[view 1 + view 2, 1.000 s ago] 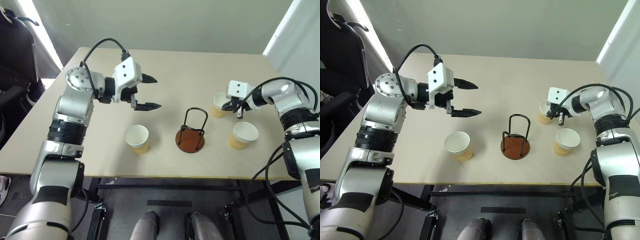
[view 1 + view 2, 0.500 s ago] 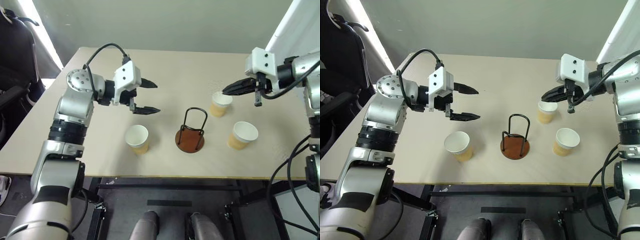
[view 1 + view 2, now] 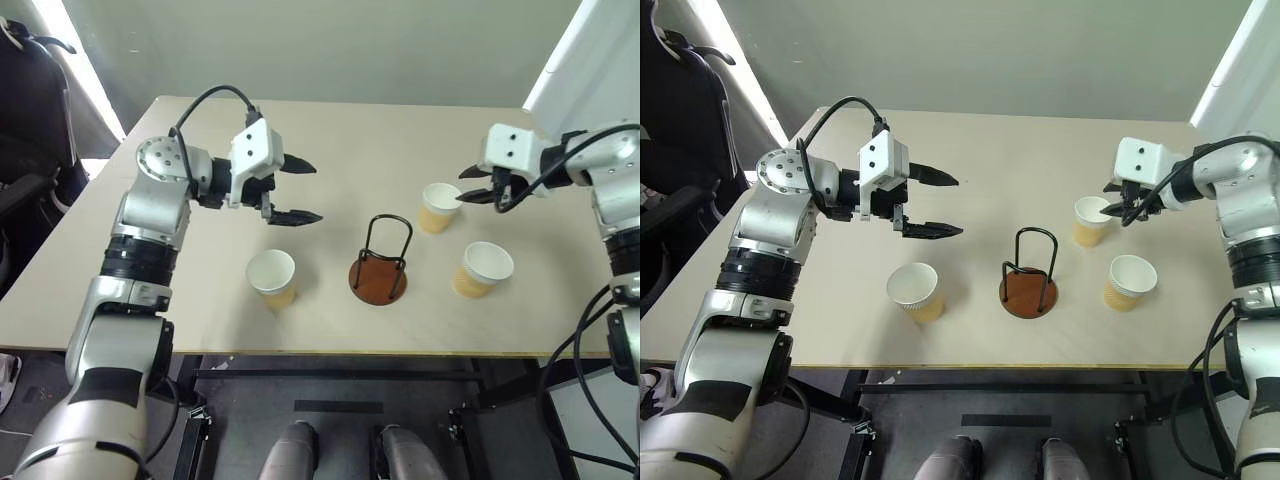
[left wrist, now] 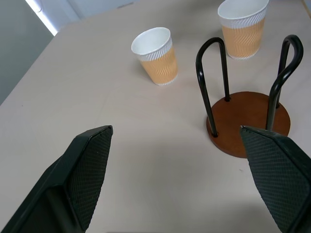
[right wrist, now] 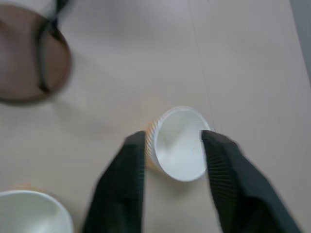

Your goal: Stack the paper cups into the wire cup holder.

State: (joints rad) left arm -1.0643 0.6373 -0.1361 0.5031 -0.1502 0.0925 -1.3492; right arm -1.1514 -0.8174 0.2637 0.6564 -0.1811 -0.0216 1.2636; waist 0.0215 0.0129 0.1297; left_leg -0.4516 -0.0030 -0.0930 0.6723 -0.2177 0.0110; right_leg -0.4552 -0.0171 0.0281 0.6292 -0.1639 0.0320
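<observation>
Three tan paper cups stand upright on the table: one at the front left (image 3: 272, 278), one right of the holder (image 3: 438, 206), one at the front right (image 3: 485, 268). The wire cup holder (image 3: 380, 262), black loops on a reddish-brown disc, stands empty between them. My left gripper (image 3: 316, 191) hovers open above the table, behind the left cup; in its wrist view the holder stands beyond the right finger. My right gripper (image 3: 1110, 195) is open just above the middle cup's rim, and its fingers (image 5: 131, 160) flank that cup (image 5: 180, 143).
The beige table (image 3: 200, 330) ends close in front of the cups. A black chair (image 3: 30, 120) stands off the table's left side and a white panel (image 3: 580, 50) rises at the back right.
My right gripper lifted away from the middle cup while shut, then came back down over its rim and opened. The cup stayed in place. The left arm held still.
</observation>
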